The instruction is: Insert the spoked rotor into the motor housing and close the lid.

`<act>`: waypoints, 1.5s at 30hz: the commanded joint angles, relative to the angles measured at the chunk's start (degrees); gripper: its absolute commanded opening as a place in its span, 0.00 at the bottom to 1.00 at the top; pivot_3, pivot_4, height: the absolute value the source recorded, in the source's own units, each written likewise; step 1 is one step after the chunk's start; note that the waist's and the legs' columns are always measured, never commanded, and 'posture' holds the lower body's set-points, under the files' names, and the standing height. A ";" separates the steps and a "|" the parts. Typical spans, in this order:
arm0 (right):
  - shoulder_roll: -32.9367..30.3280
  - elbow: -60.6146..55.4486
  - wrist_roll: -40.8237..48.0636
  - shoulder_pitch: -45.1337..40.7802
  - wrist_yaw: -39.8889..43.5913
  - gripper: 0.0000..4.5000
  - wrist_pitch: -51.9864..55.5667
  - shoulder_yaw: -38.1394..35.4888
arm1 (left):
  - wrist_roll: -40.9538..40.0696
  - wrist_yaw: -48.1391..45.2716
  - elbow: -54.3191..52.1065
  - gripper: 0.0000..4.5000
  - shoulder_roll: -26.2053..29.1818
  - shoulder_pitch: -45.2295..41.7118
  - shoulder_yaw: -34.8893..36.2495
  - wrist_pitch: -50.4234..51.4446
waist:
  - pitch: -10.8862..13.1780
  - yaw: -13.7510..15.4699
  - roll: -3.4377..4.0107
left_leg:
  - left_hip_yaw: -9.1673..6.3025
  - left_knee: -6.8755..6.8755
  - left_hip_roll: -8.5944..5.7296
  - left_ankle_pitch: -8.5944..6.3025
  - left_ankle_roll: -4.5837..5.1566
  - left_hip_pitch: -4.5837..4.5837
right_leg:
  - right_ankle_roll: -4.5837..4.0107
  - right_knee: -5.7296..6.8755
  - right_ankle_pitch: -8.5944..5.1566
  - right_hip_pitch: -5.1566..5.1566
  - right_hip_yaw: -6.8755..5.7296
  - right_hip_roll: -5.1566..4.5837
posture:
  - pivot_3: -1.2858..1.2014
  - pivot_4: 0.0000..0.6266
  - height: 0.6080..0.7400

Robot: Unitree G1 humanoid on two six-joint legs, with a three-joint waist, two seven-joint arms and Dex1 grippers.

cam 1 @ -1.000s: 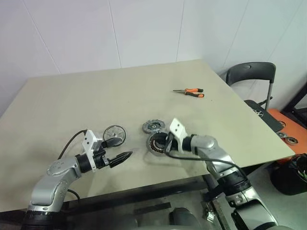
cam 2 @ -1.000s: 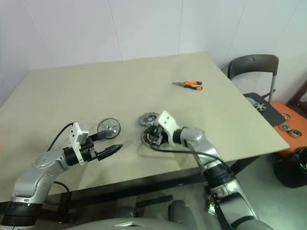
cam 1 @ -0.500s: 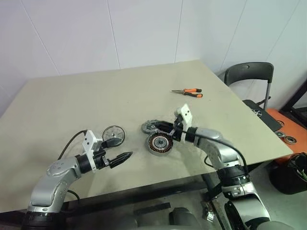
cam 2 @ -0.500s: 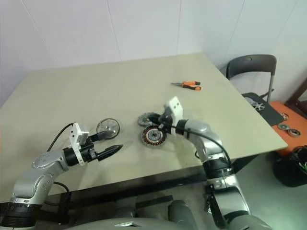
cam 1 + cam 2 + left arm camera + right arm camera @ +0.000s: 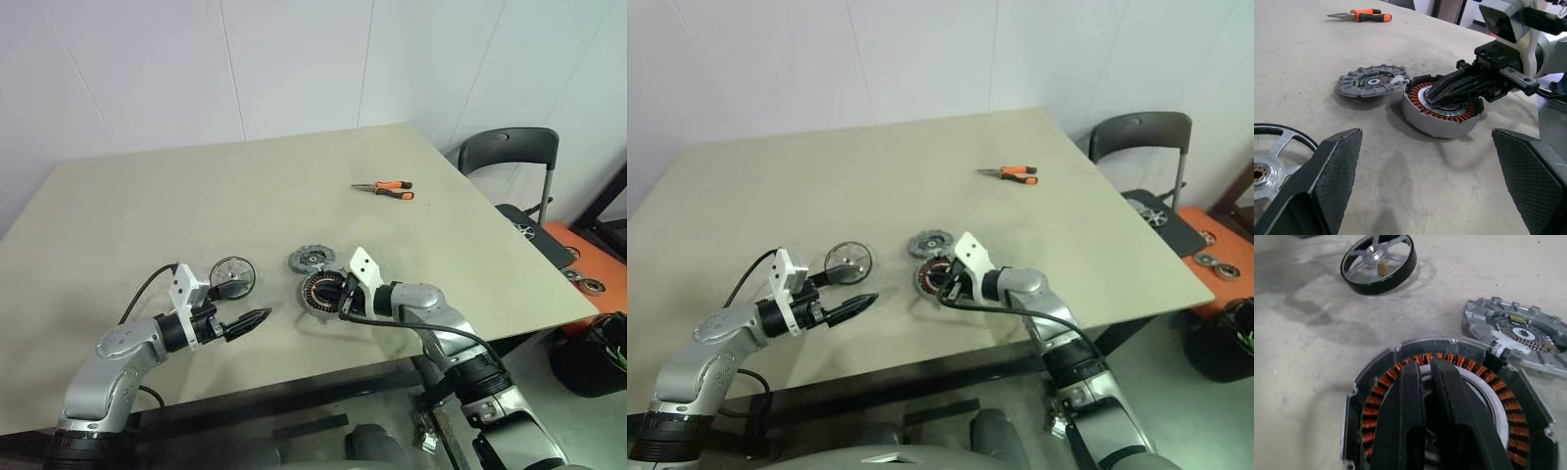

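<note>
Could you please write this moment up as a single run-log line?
right gripper: shut, over motor housing centre | left gripper: open, empty | spoked rotor: on table, not inserted | lid: beside housing, off

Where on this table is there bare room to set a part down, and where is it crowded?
The far half of the table behind the spoked rotor and lid is bare, apart from the pliers toward the right edge. The near middle is crowded: rotor, lid and motor housing sit close, with the right gripper over the housing and the left gripper nearby.
</note>
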 commanded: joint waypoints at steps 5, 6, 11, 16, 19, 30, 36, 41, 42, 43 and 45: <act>4.51 -1.22 12.30 -5.92 -3.57 0.08 10.95 -12.50 | -0.74 0.22 -1.51 1.00 0.13 -0.40 0.94 -0.50 | 0.05 -0.02 0.06 | -0.01 0.04 -0.01 0.01 -0.01 -0.02 | -0.05 0.06 0.04 -0.04 0.01 0.00 | 0.52 0.00 1.00; 4.63 -1.75 13.64 -6.22 -3.23 0.08 12.65 -13.17 | -0.79 0.26 -1.62 1.00 0.15 -0.34 0.98 -0.43 | 0.05 -0.03 0.06 | -0.02 0.03 -0.01 0.01 -0.01 -0.03 | -0.04 0.07 0.04 -0.06 0.01 0.00 | 0.52 0.00 1.00; 1.41 -2.02 6.54 -3.74 -0.67 0.08 8.53 -5.47 | -0.79 0.20 -1.64 1.00 0.27 -0.40 1.01 -0.42 | 0.05 -0.06 0.06 | -0.06 -0.17 0.01 0.00 0.00 -0.09 | -0.01 0.01 0.03 -0.19 -0.03 0.01 | 0.52 0.00 1.00; -1.87 -1.15 -0.50 -0.61 1.35 0.08 1.73 1.57 | -0.83 0.07 -1.49 1.00 0.46 -0.55 1.18 -0.40 | 0.04 -0.03 0.04 | 0.00 -0.15 -0.02 0.00 0.00 -0.17 | 0.02 -0.10 0.03 -0.20 0.00 -0.05 | 0.52 0.00 1.00; -2.60 0.81 -2.73 0.86 1.34 0.08 -1.77 2.81 | -0.92 0.00 -1.33 1.00 0.57 -0.62 1.40 -0.40 | 0.01 -0.06 0.00 | -0.01 -0.14 0.00 0.00 0.00 -0.05 | 0.02 -0.07 0.02 -0.09 -0.02 -0.01 | 0.52 0.00 1.00; 4.29 -0.29 13.36 -5.24 -3.40 0.08 12.32 -13.95 | -1.01 0.16 -1.76 1.00 0.31 -0.60 1.06 -0.26 | 0.05 -0.03 0.07 | -0.03 -0.03 0.00 0.00 -0.01 -0.07 | -0.01 0.06 0.04 -0.12 -0.01 0.00 | 0.52 0.00 1.00; -0.54 -2.71 3.44 -1.26 0.44 0.08 5.78 -2.25 | -0.84 0.18 -1.52 1.00 0.32 -0.71 0.97 -0.33 | 0.05 -0.03 0.07 | -0.05 -0.15 0.00 0.00 0.00 -0.10 | 0.01 -0.04 0.03 -0.15 -0.03 -0.01 | 0.52 0.00 1.00; -3.77 2.40 -7.84 1.86 0.27 0.08 -6.73 7.42 | -0.70 0.14 -1.16 1.00 0.24 -0.84 0.91 -0.52 | -0.22 -0.12 -0.13 | 0.04 -0.14 -0.02 -0.01 0.01 0.00 | 0.07 -0.12 -0.01 -0.01 0.00 -0.04 | 0.52 0.00 1.00; -2.81 2.11 -6.49 1.93 0.06 0.08 -5.78 6.10 | -0.69 0.14 -1.12 1.00 0.21 -0.83 0.93 -0.57 | -0.29 -0.11 -0.24 | 0.01 -0.15 0.00 -0.01 0.01 0.06 | 0.16 -0.11 -0.08 0.03 -0.02 -0.01 | 0.52 0.00 1.00; -1.73 1.73 -4.92 1.68 -0.47 0.08 -4.34 4.36 | -0.70 0.19 -1.12 1.00 0.18 -0.80 0.97 -0.58 | -0.32 -0.11 -0.29 | -0.02 -0.15 0.02 -0.01 0.01 0.07 | 0.23 -0.09 -0.12 0.05 -0.03 0.00 | 0.52 0.00 1.00; -0.08 1.32 -2.49 0.87 -1.38 0.08 -2.10 1.18 | -0.72 0.24 -1.16 1.00 0.17 -0.75 1.03 -0.58 | -0.33 -0.14 -0.31 | -0.02 -0.12 0.02 -0.01 0.01 0.10 | 0.21 -0.06 -0.11 0.08 -0.02 0.00 | 0.52 0.00 1.00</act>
